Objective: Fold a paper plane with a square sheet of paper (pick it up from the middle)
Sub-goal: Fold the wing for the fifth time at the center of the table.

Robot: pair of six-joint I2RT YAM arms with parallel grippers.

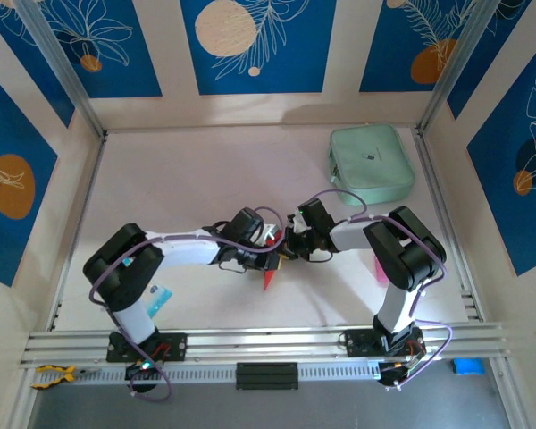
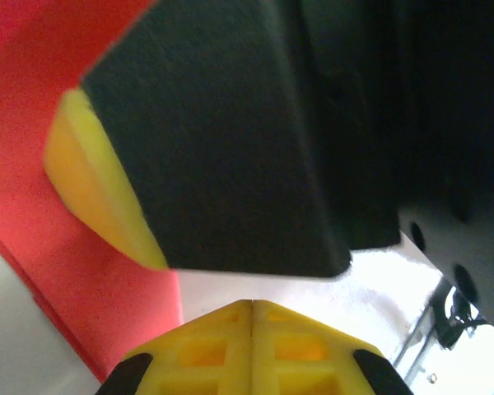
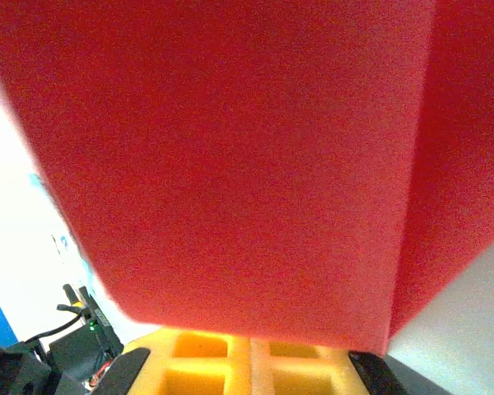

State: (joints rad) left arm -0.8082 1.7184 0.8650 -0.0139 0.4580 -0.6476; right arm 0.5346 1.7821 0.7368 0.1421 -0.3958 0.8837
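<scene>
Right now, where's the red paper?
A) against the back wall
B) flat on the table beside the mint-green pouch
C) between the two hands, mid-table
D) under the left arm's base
C: in the top view the red paper pokes out just below where the left hand and right hand meet mid-table, well clear of the mint-green pouch.
</scene>
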